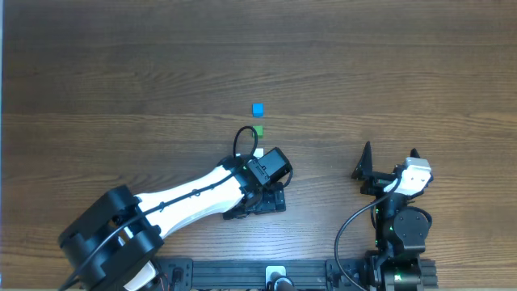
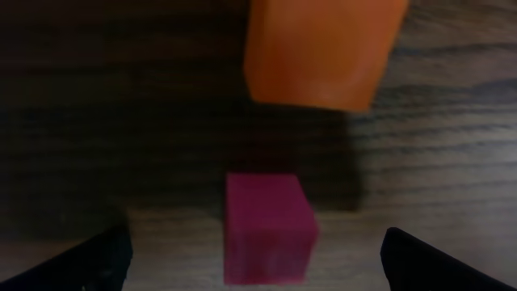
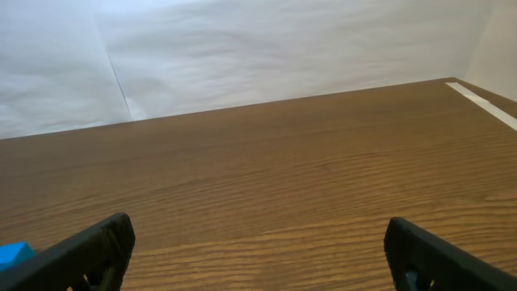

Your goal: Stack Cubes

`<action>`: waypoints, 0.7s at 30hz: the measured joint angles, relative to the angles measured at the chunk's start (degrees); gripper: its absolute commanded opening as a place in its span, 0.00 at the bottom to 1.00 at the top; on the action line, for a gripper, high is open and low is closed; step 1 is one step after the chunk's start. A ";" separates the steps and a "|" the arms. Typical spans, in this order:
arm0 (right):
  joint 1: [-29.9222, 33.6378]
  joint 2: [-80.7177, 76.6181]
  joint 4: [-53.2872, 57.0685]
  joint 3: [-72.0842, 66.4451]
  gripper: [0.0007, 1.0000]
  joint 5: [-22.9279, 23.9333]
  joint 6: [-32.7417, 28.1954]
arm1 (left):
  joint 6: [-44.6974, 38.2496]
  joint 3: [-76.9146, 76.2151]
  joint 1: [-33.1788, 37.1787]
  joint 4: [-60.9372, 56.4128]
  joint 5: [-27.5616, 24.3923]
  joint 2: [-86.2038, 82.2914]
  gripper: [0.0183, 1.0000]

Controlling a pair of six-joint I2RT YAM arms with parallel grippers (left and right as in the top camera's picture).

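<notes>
Left hand [image 2: 254, 246]: fingers set wide, one dark tip [image 2: 101, 259] at each side of the wrist view, gripping nothing. Magenta cube [image 2: 267, 238] sits on the bench [image 1: 121, 65] between the two tips, clear of both and roughly centred. Orange cube [image 2: 319, 48] lies farther out, past the magenta one. A band of shadow runs between them, so they look apart rather than touching. The far part of the orange cube is cut by the frame edge.

Top view: left arm [image 1: 194, 194] reaches from its base at lower left to mid-bench, with its wrist over the magenta and orange cubes. Green cube [image 1: 258, 131] rests on the bench just beyond the wrist. Blue cube [image 1: 258, 109] rests just beyond the green one and in line with it, a narrow strip of bench between them. Both sit flat on the wood, each on its own.

Right hand [image 1: 391, 151]: fingers spread wide, nothing between them. It is held near its own base at the right, well apart from every cube. Its wrist view looks across the bench toward a white backdrop [image 3: 242, 56], with the blue cube [image 3: 12, 255] at the frame edge beside one finger.
</notes>
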State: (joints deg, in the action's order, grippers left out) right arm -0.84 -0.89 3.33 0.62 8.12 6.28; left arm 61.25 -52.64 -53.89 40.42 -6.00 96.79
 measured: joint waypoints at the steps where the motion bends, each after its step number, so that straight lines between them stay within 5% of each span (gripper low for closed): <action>1: 0.00 0.00 0.00 0.00 0.99 0.00 -0.02 | -0.15 0.00 0.00 0.02 0.35 0.09 1.00; 21: -0.02 0.00 0.00 0.00 0.99 0.00 0.00 | -3.23 -1.70 -1.16 4.50 5.38 0.98 0.99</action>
State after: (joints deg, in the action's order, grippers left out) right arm -0.86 -0.89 3.33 0.62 8.12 6.28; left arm 58.02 -54.35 -55.05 44.93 -0.62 97.78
